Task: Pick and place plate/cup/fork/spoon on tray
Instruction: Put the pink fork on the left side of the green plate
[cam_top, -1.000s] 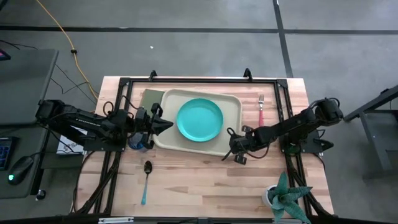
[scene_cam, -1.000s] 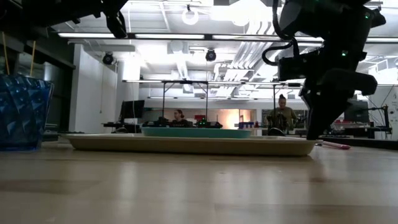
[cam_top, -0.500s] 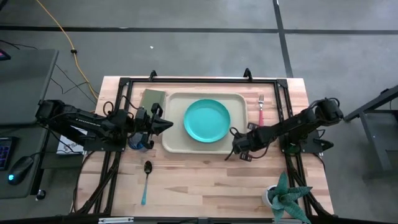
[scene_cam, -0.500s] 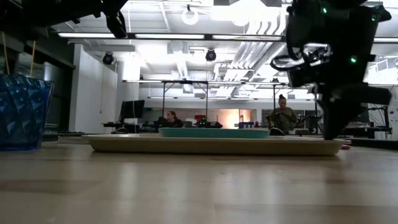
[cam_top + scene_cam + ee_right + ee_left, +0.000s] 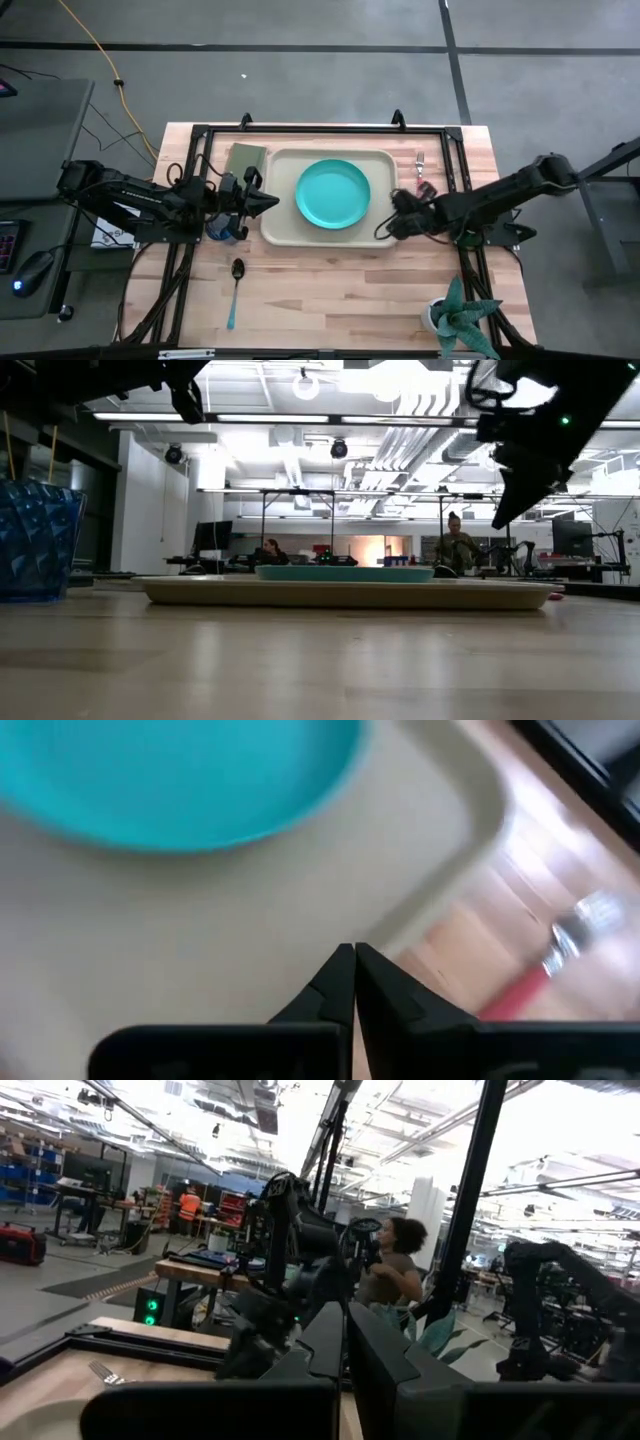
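I count one tray point(image 5: 330, 195), one plate point(image 5: 333, 192), one cup point(image 5: 220, 227), one fork point(image 5: 420, 167) and one spoon point(image 5: 235, 285). The plate lies on the tray, at about its middle, in the far half of the table. My right gripper point(image 5: 397, 201) hangs above the tray's right rim, its jaws pressed together on nothing; in the right wrist view the fingertips point(image 5: 349, 960) sit over bare tray, with the plate just beyond them. The fork lies on the wood right of the tray, beside the gripper, partly under the arm. The cup stands left of the tray, and my left gripper point(image 5: 265, 203) points at the tray's left edge, just right of the cup, jaws narrow and empty. The spoon lies well nearer, on the left, apart from everything. A green mat point(image 5: 243, 160) lies at the tray's far-left corner. A potted plant point(image 5: 462, 315) stands at the near right. Nothing blocks the fork but my own right arm.
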